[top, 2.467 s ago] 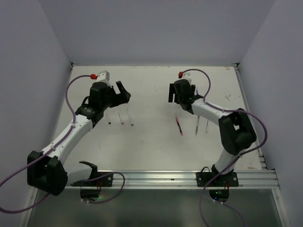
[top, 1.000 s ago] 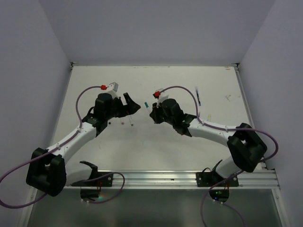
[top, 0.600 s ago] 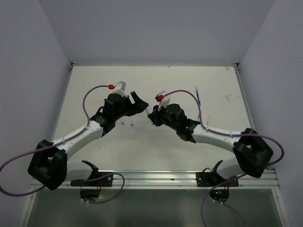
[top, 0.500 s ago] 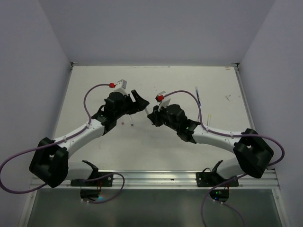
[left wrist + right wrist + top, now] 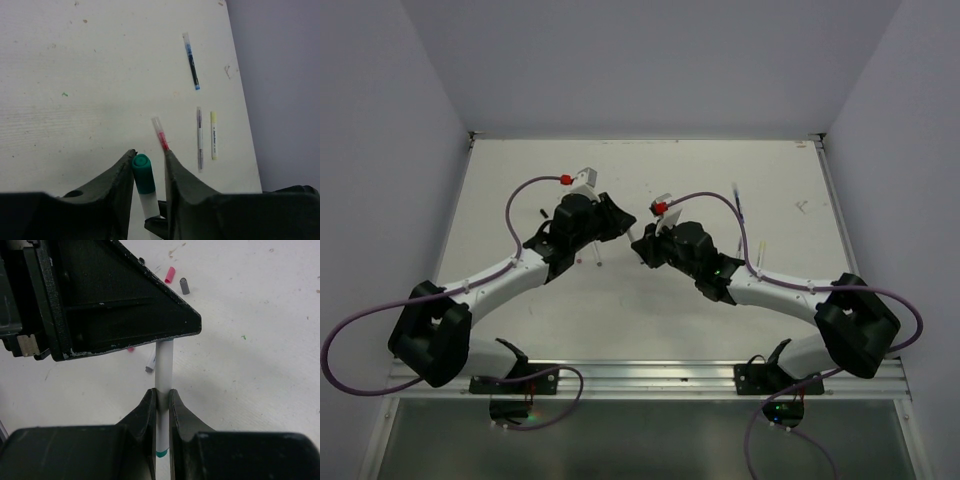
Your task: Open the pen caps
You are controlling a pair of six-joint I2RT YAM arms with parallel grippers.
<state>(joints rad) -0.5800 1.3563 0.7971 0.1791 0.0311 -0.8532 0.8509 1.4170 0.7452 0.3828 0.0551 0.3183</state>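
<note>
Over table [image 5: 770,180] centre, my R gripper [image 5: 161,392] clamps white pen [image 5: 164,360]. L gripper [image 5: 149,155] jaws straddle its green cap [image 5: 141,172], gap showing. Pink cap [image 5: 170,274] and grey cap [image 5: 184,285] lie loose; this one's not off yet.

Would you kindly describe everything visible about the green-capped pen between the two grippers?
The green-capped pen is a slim white barrel, plastic-looking, with a teal band near its tail and its green cap still on. It is held in the air: the right gripper clamps the barrel, the left gripper flanks the cap with a slight gap.
</note>
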